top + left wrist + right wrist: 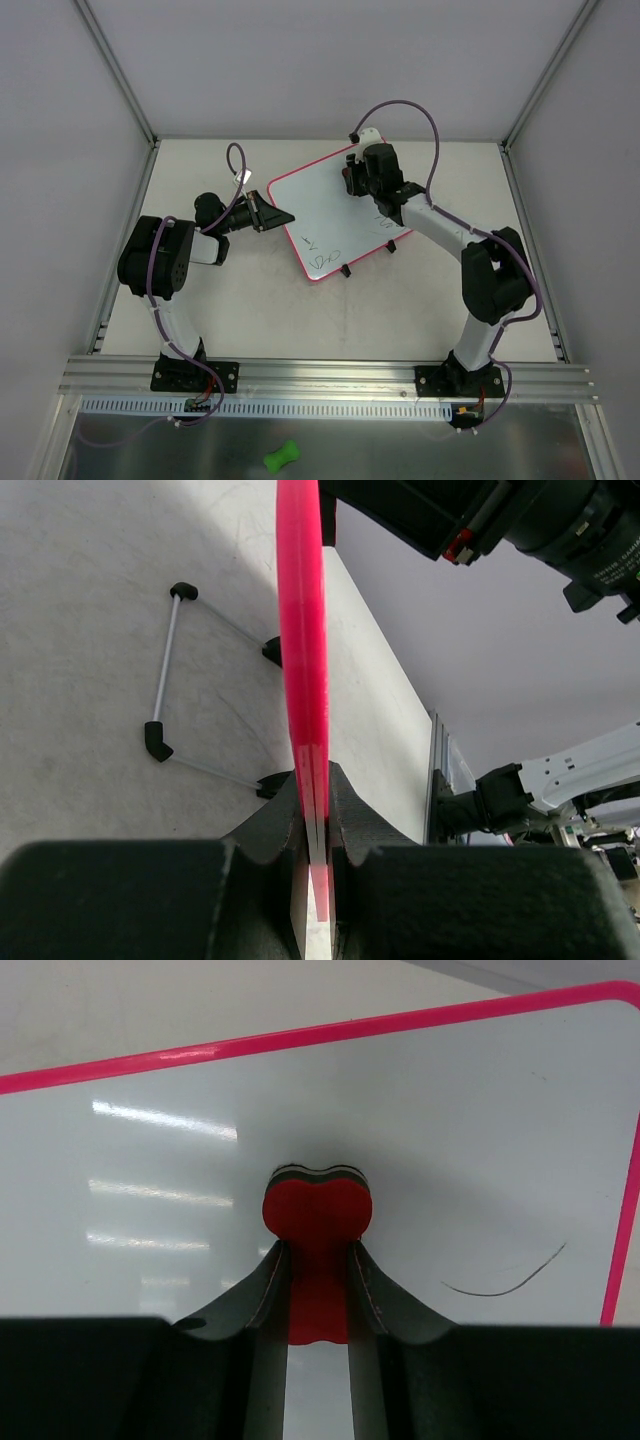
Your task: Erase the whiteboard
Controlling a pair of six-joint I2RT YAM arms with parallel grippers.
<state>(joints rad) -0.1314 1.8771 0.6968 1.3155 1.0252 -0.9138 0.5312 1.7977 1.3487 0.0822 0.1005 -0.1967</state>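
The board (325, 205) lies mid-table, turned at an angle between the two arms, its feet (347, 271) on the near edge. The job looks partly done. The far half of the board reads clean in the top view, while scribbles (322, 258) sit by the near left corner and a smaller mark (388, 226) sits by the near right edge. The right wrist view also shows one thin curved stroke (505, 1285) close to the rim; I cannot tell whether it is one of the marks counted above. By my judgement the near strip is what is left to wipe. The eraser (318, 1205), red and bone-shaped, is pinched by its waist between the fingers of the right gripper (358, 182), its head against or just above the far part of the board; contact cannot be confirmed. The left gripper (278, 216) is clamped on the pink rim (303, 630) at the board's left edge, jaws nearly closed with only the edge between them, apparently to steady it. Whether that edge is lifted off the table (250, 300) cannot be told. In all there are one board, two feet, one red eraser, two arms and two mark clusters. One green bone-shaped piece (282, 457) lies apart, below the arm bases.
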